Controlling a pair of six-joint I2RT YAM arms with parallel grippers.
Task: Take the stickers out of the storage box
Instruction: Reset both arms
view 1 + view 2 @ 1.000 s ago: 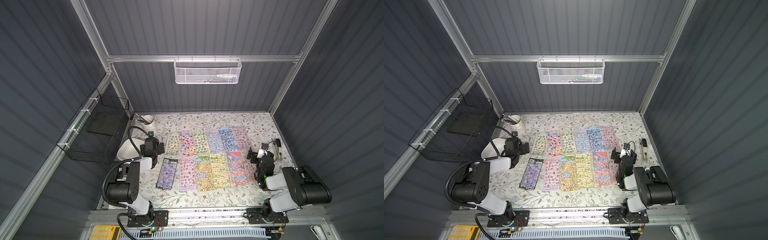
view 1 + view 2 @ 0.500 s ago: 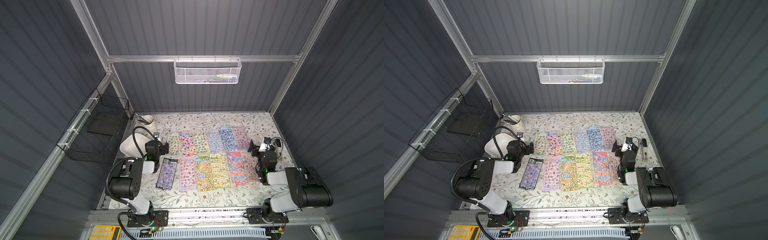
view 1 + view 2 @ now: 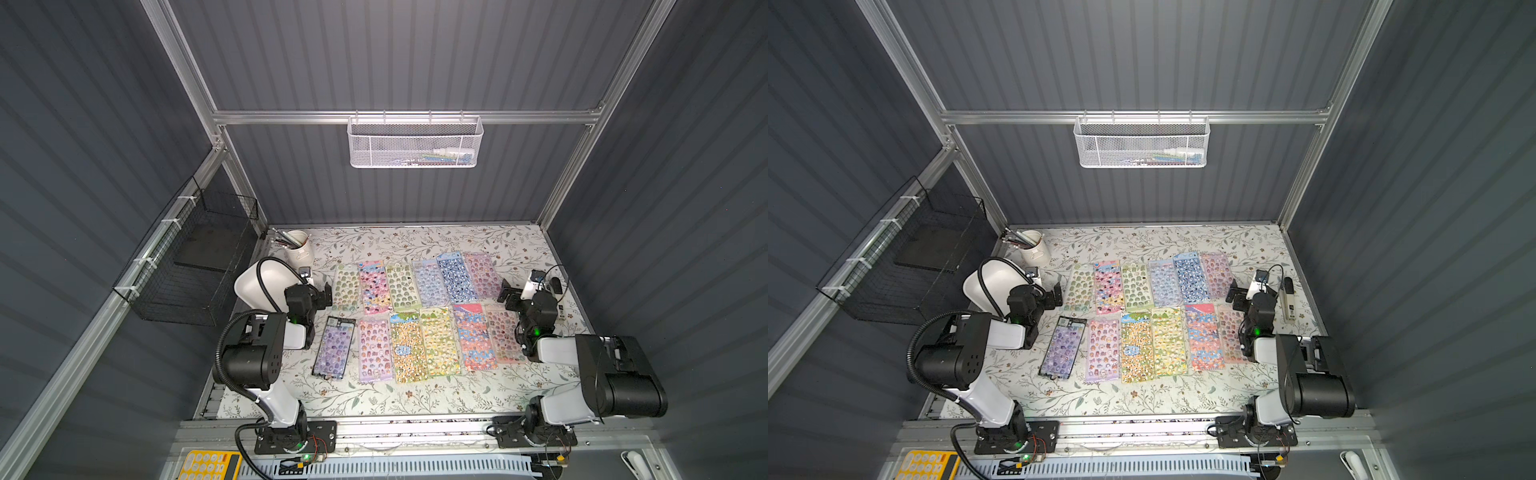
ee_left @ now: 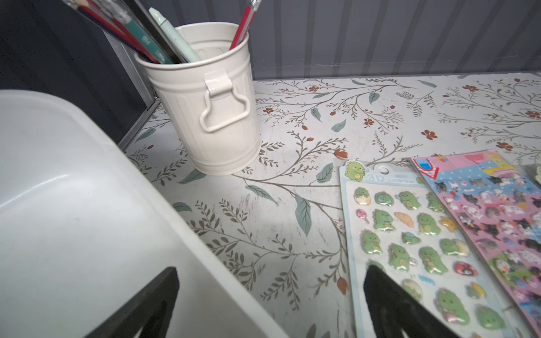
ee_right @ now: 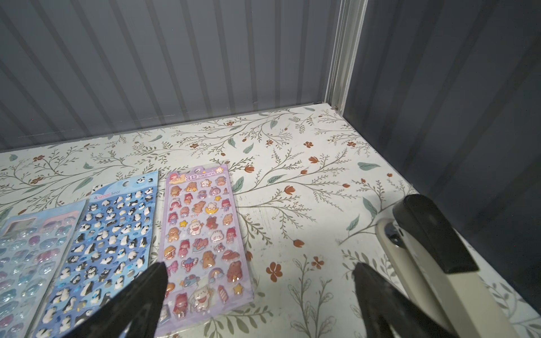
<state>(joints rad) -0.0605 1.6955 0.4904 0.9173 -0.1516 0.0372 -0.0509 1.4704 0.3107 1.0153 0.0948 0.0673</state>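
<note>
Left gripper [image 4: 270, 270] stood wide and empty astride the storage box [image 4: 73, 204] wall, one finger on the box side, the other over the green dinosaur sheet [image 4: 409, 234] just outside it; right gripper [image 5: 259, 267], likewise wide and empty, hovered at the end of the spread farthest from the box. Risk: a drop or sideways swing of the left arm could knock the box wall or drag that glossy sheet onto the pink sheet [image 4: 483, 210] beside it. Box looked empty; stickers [image 3: 409, 345] lay flat in two rows on the table [image 3: 374, 399] beside it, nearest sheet under the left gripper's outer finger, none gripped.
</note>
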